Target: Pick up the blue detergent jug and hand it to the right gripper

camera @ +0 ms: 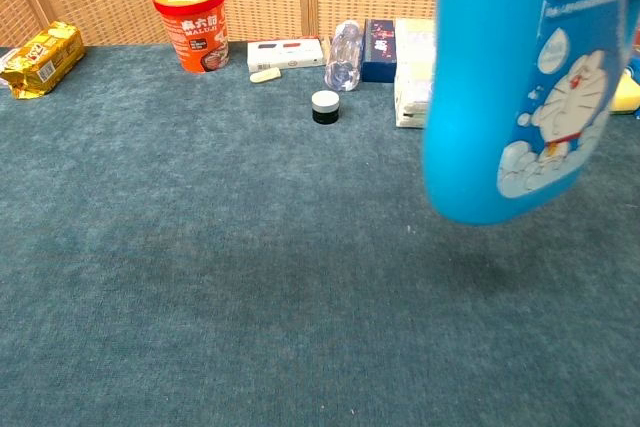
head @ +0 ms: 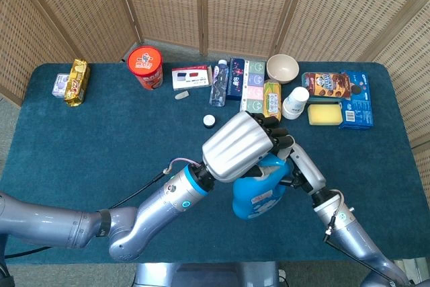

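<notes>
The blue detergent jug with a cartoon cat label hangs above the blue table, gripped from above by my left hand, whose silver back hides the jug's top. In the chest view the jug fills the upper right and neither hand shows. My right hand lies against the jug's right side by the handle, with its fingers reaching under the left hand. Whether they close on the handle is hidden.
A row of goods lines the back of the table: red noodle cup, boxes, bowl, white bottle, yellow sponge, cookie packs. A yellow snack pack lies far left, a small capped jar mid-table.
</notes>
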